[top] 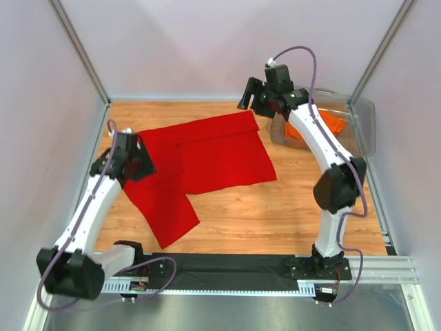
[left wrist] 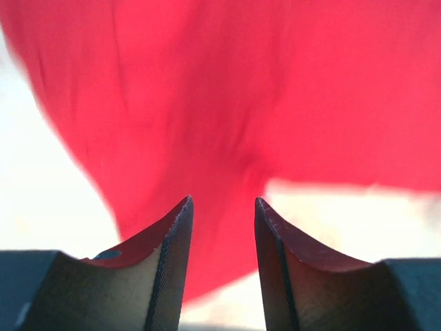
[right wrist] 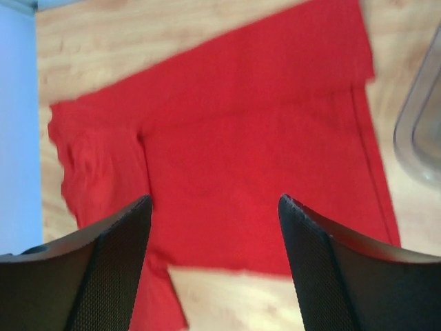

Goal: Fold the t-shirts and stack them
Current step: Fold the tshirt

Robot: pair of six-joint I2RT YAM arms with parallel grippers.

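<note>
From the top external view, the red t-shirt [top: 213, 155] lies on the wooden table [top: 275, 214], left of centre, partly folded, with 1 long flap reaching toward the near edge; the orange t-shirt [top: 331, 123] sits crumpled inside the clear plastic bin [top: 365, 121] at the far right corner, well apart from the red one; the left gripper [top: 141, 164] is at the red shirt's left edge, over the cloth; the right gripper [top: 253, 96] hangs above the shirt's far right corner, beside the bin and clear of the fabric. In the left wrist view, the left gripper [left wrist: 222, 203] shows its 2 fingers a little apart with the red t-shirt [left wrist: 241, 103] filling the frame beyond them and running down into the gap; the cloth is blurred and its creases gather just above the tips, but I cannot tell whether the fingers are pinching it. In the right wrist view, the right gripper [right wrist: 213, 200] has its fingers spread wide with nothing between them; below it the red t-shirt [right wrist: 262, 152] lies flat on the table [right wrist: 103, 41], 1 sleeve at the left, and the rim of the bin [right wrist: 417, 138] shows at the right edge.
</note>
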